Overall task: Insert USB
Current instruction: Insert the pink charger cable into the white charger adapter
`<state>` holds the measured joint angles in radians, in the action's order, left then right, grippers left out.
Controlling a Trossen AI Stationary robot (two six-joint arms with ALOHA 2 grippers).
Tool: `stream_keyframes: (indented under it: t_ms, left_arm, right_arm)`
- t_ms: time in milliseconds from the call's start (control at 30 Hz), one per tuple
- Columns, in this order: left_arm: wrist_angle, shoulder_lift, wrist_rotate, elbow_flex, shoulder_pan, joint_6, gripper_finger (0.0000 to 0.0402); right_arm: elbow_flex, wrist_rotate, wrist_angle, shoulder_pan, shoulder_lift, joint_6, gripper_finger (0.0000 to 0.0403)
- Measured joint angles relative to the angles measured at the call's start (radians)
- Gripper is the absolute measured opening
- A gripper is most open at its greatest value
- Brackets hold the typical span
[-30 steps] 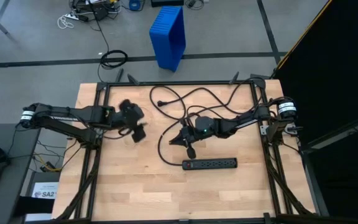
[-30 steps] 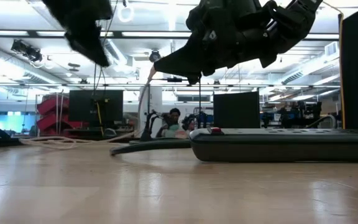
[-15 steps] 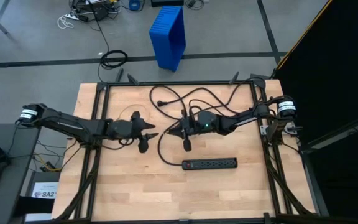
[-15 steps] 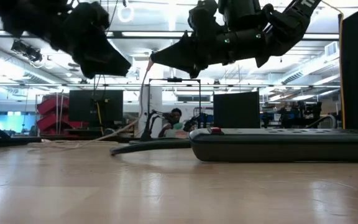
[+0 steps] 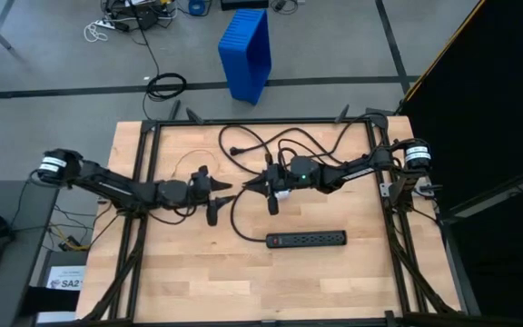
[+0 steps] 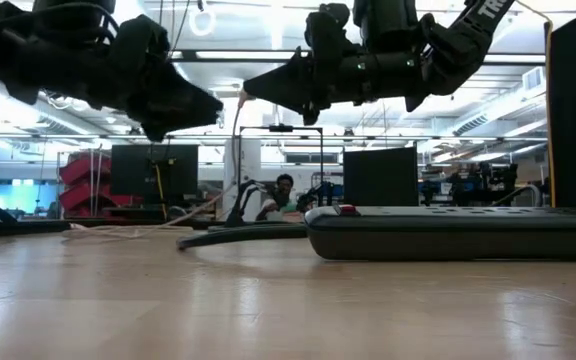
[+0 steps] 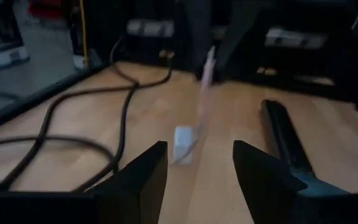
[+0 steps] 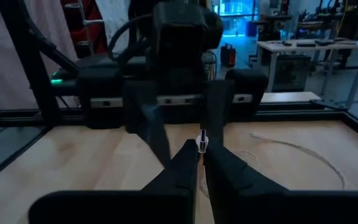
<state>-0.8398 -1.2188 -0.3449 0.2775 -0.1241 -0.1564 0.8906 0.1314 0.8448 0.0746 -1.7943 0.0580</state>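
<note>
My right gripper hovers over the middle of the table, pointing level toward the left edge, and is shut on the USB cable. That cable is thin and pale. It drops from the fingers, and a loop of it lies on the wood. My left gripper faces the right one from close by, level and open. In the left wrist view, a small white plug shows ahead between the left gripper's fingers, behind the pale cable. It is blurred, so I cannot tell whether it rests on the wood. My right gripper pinches the thin USB cable between its two fingertips, and a short pale stub sticks out just past them. The fingers lie level and come from the table's right side. Below them the cable hangs slack toward the table.
A black power strip lies on the wood nearer the front edge, below the right arm. Its thick black cord winds across the far half of the table. A blue bin stands on the floor beyond the far edge.
My left gripper has sunk and tipped from pointing down to level, and has moved toward the right gripper until the two face each other. My right gripper has shifted a little toward the table's far side, with the cable still hanging from it.
</note>
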Motion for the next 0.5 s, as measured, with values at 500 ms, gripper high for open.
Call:
stream_keyframes:
  t_ms: [500]
  left_arm:
    - [-0.258, -0.194, 0.002, 0.017, 0.041, 0.021, 0.0167]
  right_arm:
    - [0.000, 0.000, -0.011, 0.000, 0.000, 0.001, 0.0000]
